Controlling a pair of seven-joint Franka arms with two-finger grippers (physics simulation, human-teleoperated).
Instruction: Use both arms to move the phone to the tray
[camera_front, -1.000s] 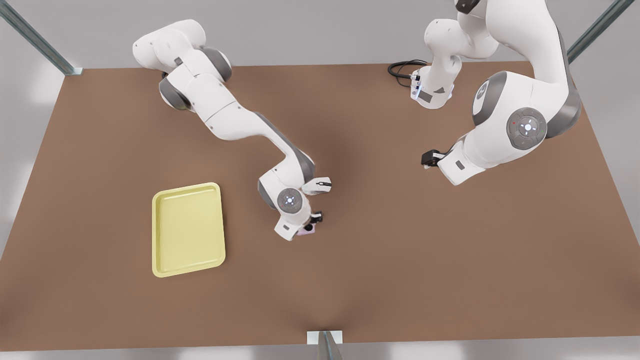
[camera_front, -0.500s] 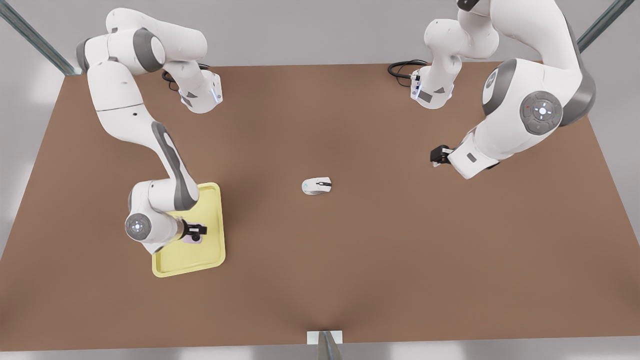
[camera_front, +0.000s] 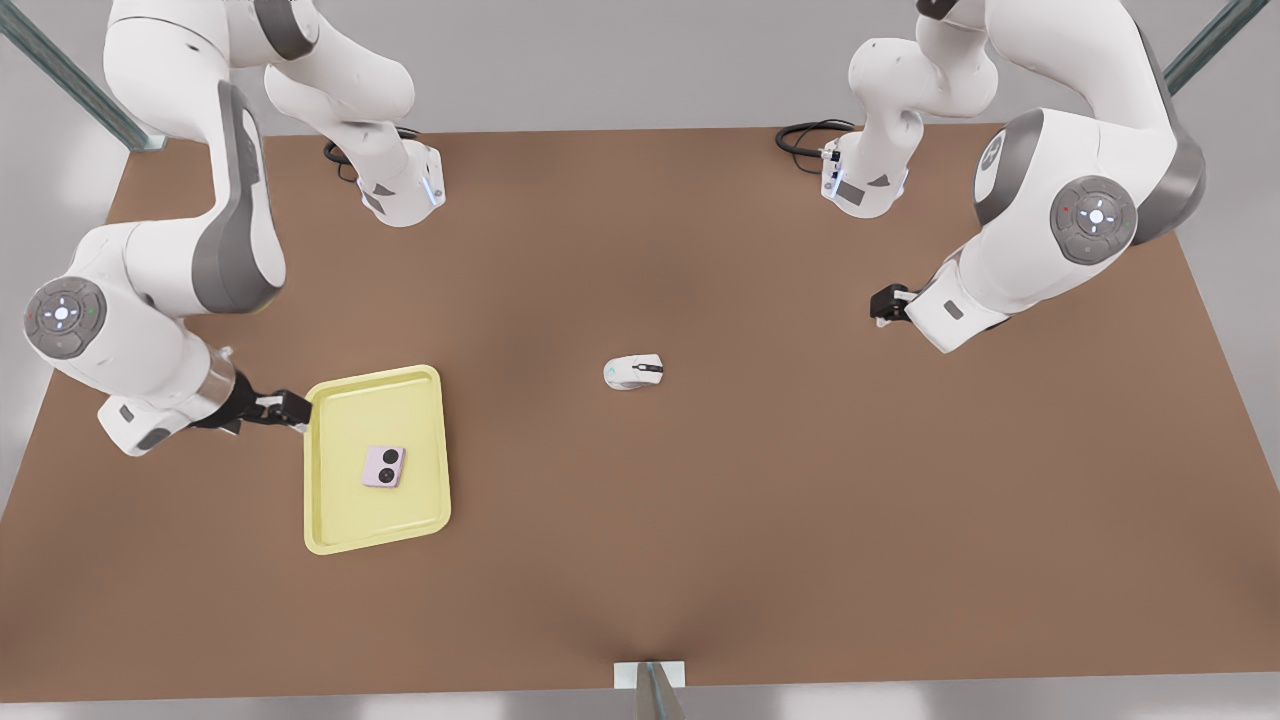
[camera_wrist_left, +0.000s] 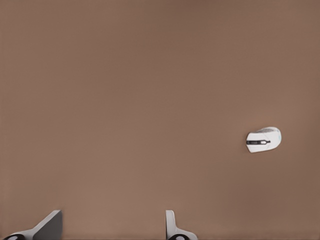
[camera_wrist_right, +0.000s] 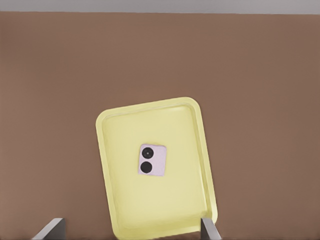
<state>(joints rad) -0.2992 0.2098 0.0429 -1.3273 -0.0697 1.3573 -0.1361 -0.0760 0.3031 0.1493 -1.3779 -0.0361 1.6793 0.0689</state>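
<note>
Hovering at the front view's left, just beside the tray's (camera_front: 400, 512) edge: right gripper (camera_front: 298, 408), fingers spread wide, holding nothing. Lying flat inside the tray, near its middle and clear of the rim: phone (camera_front: 384, 467), two black circles facing up. Looks delivered, so judged all but finished. Possible trouble from here: clipping the rim with those spread fingers while pulling away, shoving the tray or sliding the phone. Farther right, alone mid-table: white mouse (camera_front: 633, 371), well apart from everything else. Waiting at the front view's right: left gripper (camera_front: 882, 304), fingers apart, empty. Little danger there unless swung low across the mouse. Underneath: plain brown table (camera_front: 760, 520), flat and matt. Around it: grey walls, metal struts at the corners, black cable (camera_front: 800, 135) coiled beside one arm base.
</note>
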